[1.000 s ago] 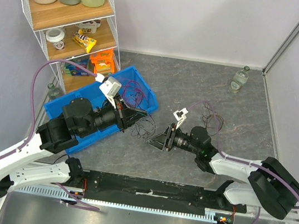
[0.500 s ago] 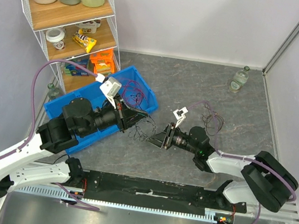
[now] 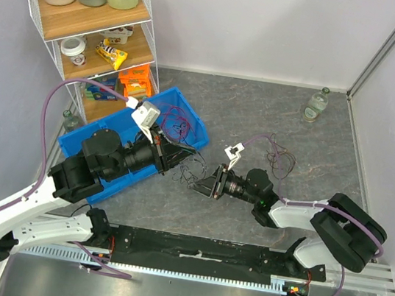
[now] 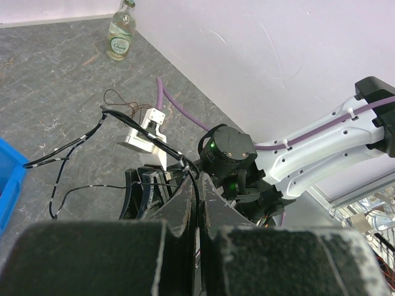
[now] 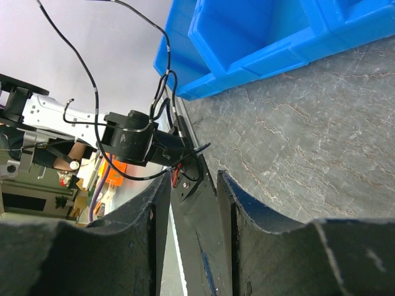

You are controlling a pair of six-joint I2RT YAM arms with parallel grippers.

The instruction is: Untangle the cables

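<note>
Two bunches of cables (image 3: 177, 124): one lies over right end of blue bin (image 3: 72, 141) and spills onto table (image 3: 262, 113), other sits farther right. My left gripper (image 3: 183, 159) is pressed together on black strands. My right gripper (image 3: 202, 184) has fingers apart, well below left tips.
</note>
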